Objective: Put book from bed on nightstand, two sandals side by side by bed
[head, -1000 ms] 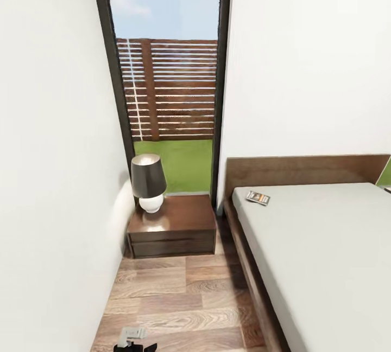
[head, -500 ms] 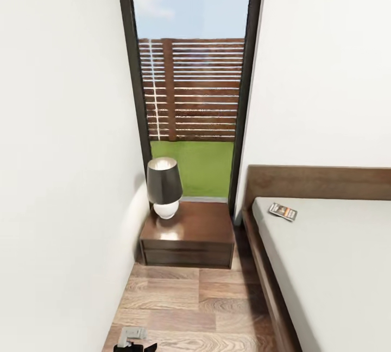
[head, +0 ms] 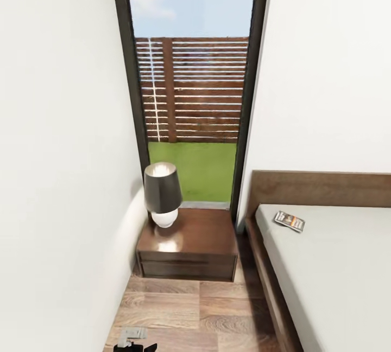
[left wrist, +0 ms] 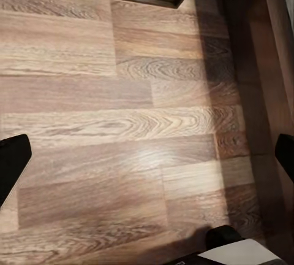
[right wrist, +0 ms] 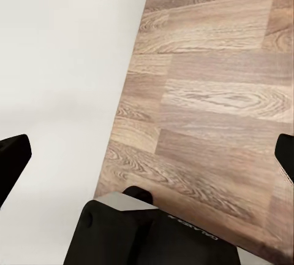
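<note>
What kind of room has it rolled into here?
A bedroom, most likely: a low bed with a wooden headboard, a nightstand carrying a lamp, and a tall window.

White walls (head: 60, 124) flank a black-framed window (head: 190, 86) showing blue sky, a brown slatted fence and green grass. The nightstand (head: 190, 246) is glossy reddish-brown; its lamp (head: 162, 194) has a dark grey shade and white base. The floor (left wrist: 122, 130) is tan wood-grain planks. The bed (head: 336, 276) is pale grey in dark brown.

Camera swung left, edged closer; nightstand (head: 187, 243), book (head: 289, 221) themselves unmoved.
</note>
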